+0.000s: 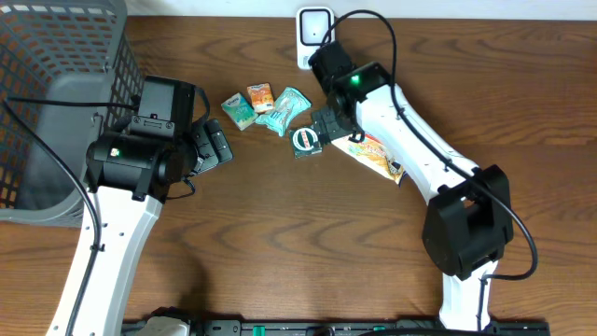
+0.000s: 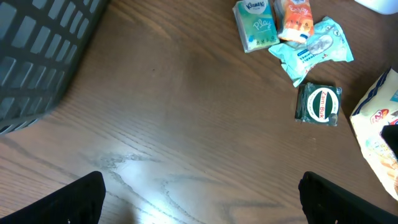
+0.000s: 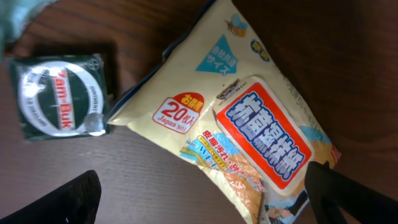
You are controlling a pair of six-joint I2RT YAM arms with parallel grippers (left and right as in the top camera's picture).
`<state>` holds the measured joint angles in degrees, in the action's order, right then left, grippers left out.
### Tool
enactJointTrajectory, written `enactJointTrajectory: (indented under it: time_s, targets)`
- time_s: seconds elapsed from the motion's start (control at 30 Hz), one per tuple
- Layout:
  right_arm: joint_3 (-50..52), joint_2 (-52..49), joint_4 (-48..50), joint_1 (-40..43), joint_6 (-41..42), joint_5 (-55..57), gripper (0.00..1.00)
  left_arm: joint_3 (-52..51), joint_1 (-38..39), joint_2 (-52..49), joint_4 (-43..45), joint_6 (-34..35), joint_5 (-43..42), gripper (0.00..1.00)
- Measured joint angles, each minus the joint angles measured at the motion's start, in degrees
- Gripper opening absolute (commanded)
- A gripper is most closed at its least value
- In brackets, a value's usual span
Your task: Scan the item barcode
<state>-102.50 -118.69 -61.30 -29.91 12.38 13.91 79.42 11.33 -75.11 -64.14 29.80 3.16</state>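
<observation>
The right gripper (image 3: 199, 208) has its jaws wide apart and holds nothing; it hangs just above the yellow pack of wipes (image 3: 249, 124), whose lower part lies between the two dark fingertips, and I cannot tell if they touch it. The left gripper (image 2: 202, 205) is also spread wide and empty, over bare wood of the table (image 2: 174, 124), apart from all the items. The yellow pack lies flat to the right of the table's middle, slanted, with its printed face up, and a small dark green box (image 3: 62, 99) sits just beside its left end. The right wrist view shows the print on the pack and the round white label on the box, which the overhead view gives only as small patches. The overhead and left wrist views show the white scanner (image 1: 315, 33) standing at the far edge of the table, behind the right arm. The left wrist view shows a teal packet (image 2: 314, 50), a tissue pack (image 2: 256, 23) and an orange packet (image 2: 294, 18) close together, the teal one near the green box, and only the edge of the yellow pack. The grey basket (image 1: 56, 103) fills the far left corner, close to the left arm. The near half of the table, between the two arms, is free wood, and there is also room between the tissue pack and the left gripper
</observation>
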Motion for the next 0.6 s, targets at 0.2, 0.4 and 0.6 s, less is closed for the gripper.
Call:
enactJointTrajectory:
  time_s: [0.2, 0.4, 0.6]
  targets:
    - [5.7, 0.0, 7.2, -0.5, 0.0, 1.2, 0.99, 0.0, 0.0, 0.0, 0.0, 0.0, 0.0, 0.98]
    - [9.4, 0.0, 10.0, -0.7, 0.0, 3.0, 0.99, 0.0, 0.0, 0.0, 0.0, 0.0, 0.0, 0.98]
    - [9.4, 0.0, 8.2, -1.4, -4.5, 2.8, 0.99, 0.0, 0.0, 0.0, 0.0, 0.0, 0.0, 0.98]
